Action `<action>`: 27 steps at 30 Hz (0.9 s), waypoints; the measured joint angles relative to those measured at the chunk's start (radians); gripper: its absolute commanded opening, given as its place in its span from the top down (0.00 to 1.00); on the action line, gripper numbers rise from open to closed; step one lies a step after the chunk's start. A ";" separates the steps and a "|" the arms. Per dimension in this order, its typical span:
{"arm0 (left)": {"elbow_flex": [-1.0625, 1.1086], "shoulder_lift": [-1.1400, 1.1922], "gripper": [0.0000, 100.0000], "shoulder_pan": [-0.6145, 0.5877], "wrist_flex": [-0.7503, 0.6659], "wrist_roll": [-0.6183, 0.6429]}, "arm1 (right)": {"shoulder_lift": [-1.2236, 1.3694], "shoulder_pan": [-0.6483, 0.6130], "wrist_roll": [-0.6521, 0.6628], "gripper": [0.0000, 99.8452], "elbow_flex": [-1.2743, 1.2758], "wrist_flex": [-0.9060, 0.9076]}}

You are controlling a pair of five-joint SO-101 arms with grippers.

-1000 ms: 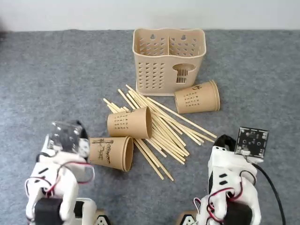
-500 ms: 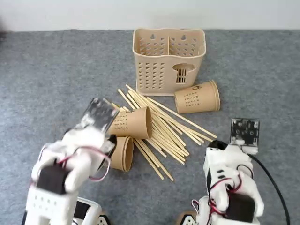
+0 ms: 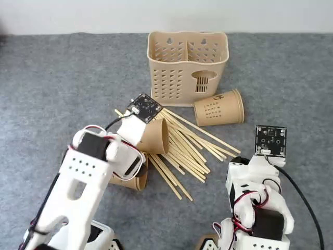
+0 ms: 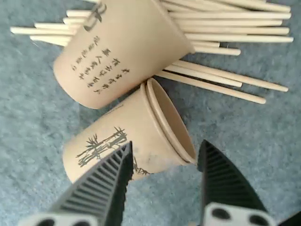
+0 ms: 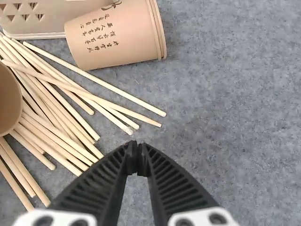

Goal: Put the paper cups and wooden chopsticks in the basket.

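Basket (image 3: 187, 78) stands upright at top centre of the high view, and both compartments look empty. Three paper cups lie on their sides on the grey desk (image 3: 52, 78). The right cup (image 3: 218, 108) is just below-right of the basket, the middle cup (image 3: 155, 136) rests on the chopsticks (image 3: 187, 143) pile at centre, and the lower-left cup (image 3: 138, 176) is partly under the left arm. The right arm sits at lower right, apart from the cups.

Left wrist view: left end effector (image 4: 165, 149) is about half open, jaws either side of the lower-left cup (image 4: 136, 136) near its rim. It hasn't closed on the cup; can't tell if they touch. The middle cup (image 4: 122, 47) is just beside, with chopsticks (image 4: 225, 33) beyond.

Right wrist view: right end effector (image 5: 138, 151) is pinched closed and empty over bare desk. The right cup (image 5: 117, 37) and chopsticks (image 5: 70, 108) lie ahead of it.

Progress: nothing is in the basket yet, I'd say. All three cups and every chopstick are left, and the first cup pick looks to be in hand.
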 measured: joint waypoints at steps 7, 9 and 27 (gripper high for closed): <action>0.143 0.020 0.85 0.000 -0.132 0.005 | 0.000 0.000 0.000 0.99 0.000 0.000; 0.166 0.017 0.89 0.000 -0.169 0.009 | 0.000 0.000 0.000 0.99 0.000 0.000; 0.031 0.021 0.99 -0.028 -0.054 -0.014 | 0.000 0.000 0.000 0.99 0.000 0.000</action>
